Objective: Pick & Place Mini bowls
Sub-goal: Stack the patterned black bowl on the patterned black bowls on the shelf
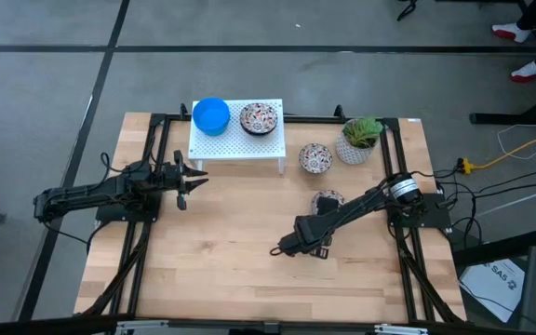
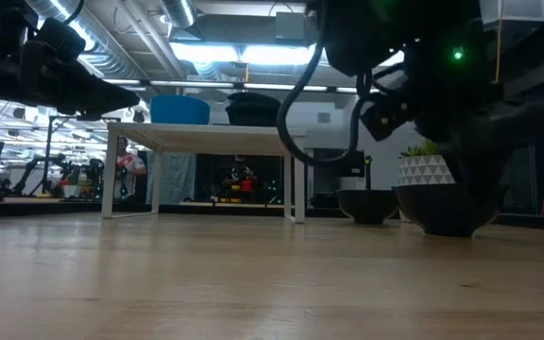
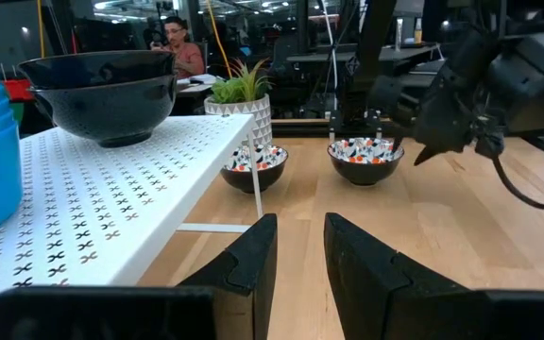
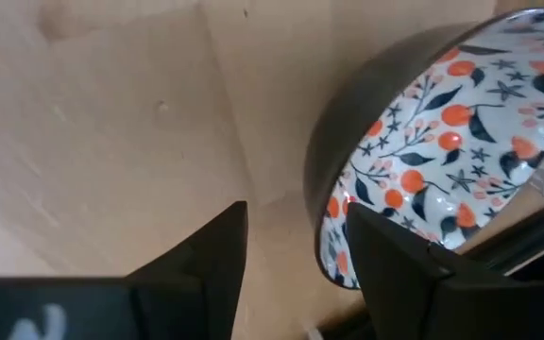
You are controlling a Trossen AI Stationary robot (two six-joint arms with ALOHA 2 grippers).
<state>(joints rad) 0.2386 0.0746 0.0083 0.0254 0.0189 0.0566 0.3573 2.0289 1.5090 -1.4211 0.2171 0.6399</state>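
Note:
A white perforated stand (image 1: 237,144) at the table's far side carries a stack of blue bowls (image 1: 211,114) and a stack of floral bowls (image 1: 260,118). Two more floral bowls rest on their bases on the table: one (image 1: 315,158) beside the stand, the other (image 1: 328,199) partly under my right arm (image 1: 347,214). My right gripper (image 4: 296,215) is open at this second bowl (image 4: 423,161), with the rim (image 4: 327,247) lying between the fingers. My left gripper (image 1: 186,183) (image 3: 300,236) hovers open by the stand's near left corner. My right gripper has one finger (image 4: 395,274) in front of the bowl's patterned inside and the other (image 4: 211,255) outside its dark wall. I cannot tell whether either finger touches the bowl. In the low view the bowl (image 2: 450,212) sits upright on the table.
A white pot with a green plant (image 1: 356,140) stands just beyond the two loose bowls, near the table's far right corner. The stand's legs (image 3: 256,179) are close to my left gripper. The near half of the wooden table (image 1: 231,270) is bare. A person (image 3: 179,49) sits in the room beyond.

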